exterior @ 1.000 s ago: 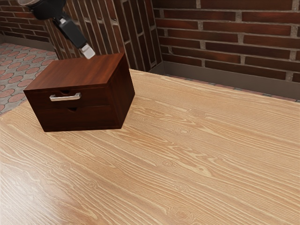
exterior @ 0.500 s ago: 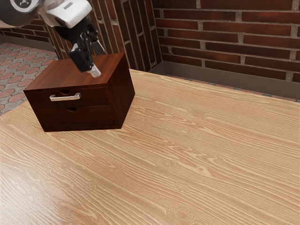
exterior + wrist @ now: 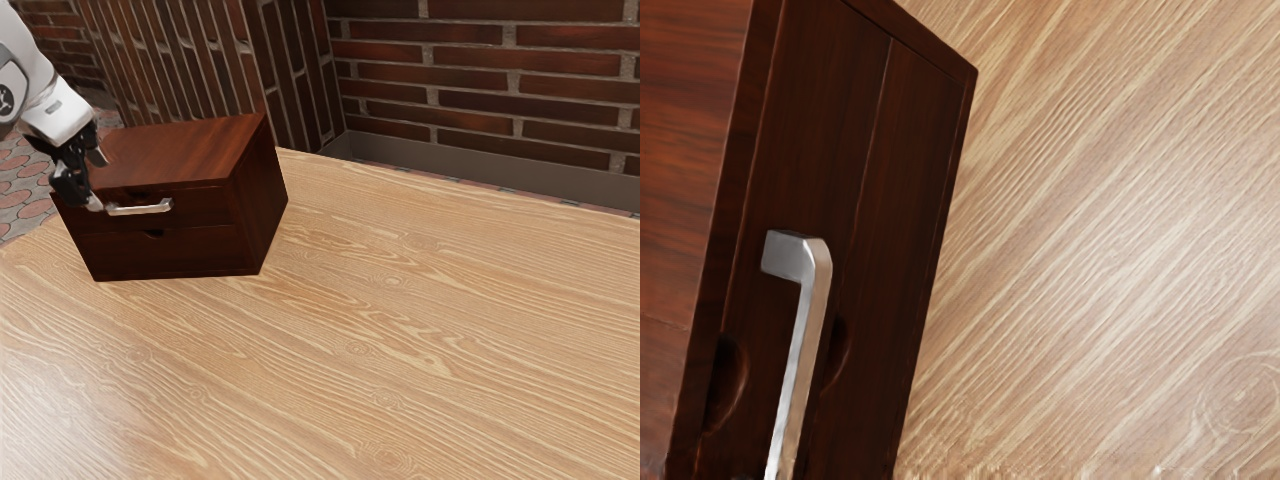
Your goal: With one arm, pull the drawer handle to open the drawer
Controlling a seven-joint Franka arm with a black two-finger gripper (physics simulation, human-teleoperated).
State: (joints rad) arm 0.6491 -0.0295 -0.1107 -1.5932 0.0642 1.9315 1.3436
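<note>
The exterior view looks down across the desk [image 3: 420,330] toward the brick wall [image 3: 480,80], while the close wrist view shares the drawer handle [image 3: 140,207], the cabinet and the desk surface.

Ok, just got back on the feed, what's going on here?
The Franka arm's end effector hangs open by the exterior view's left end of the silver handle on the upper drawer of a small wooden cabinet on the table. It is not closed on the handle. The drawer front looks flush, so it is not yet pulled open.

Red brick walls [image 3: 480,70] and patterned floor tiles [image 3: 22,205] surround a pale wooden table [image 3: 400,340].
</note>
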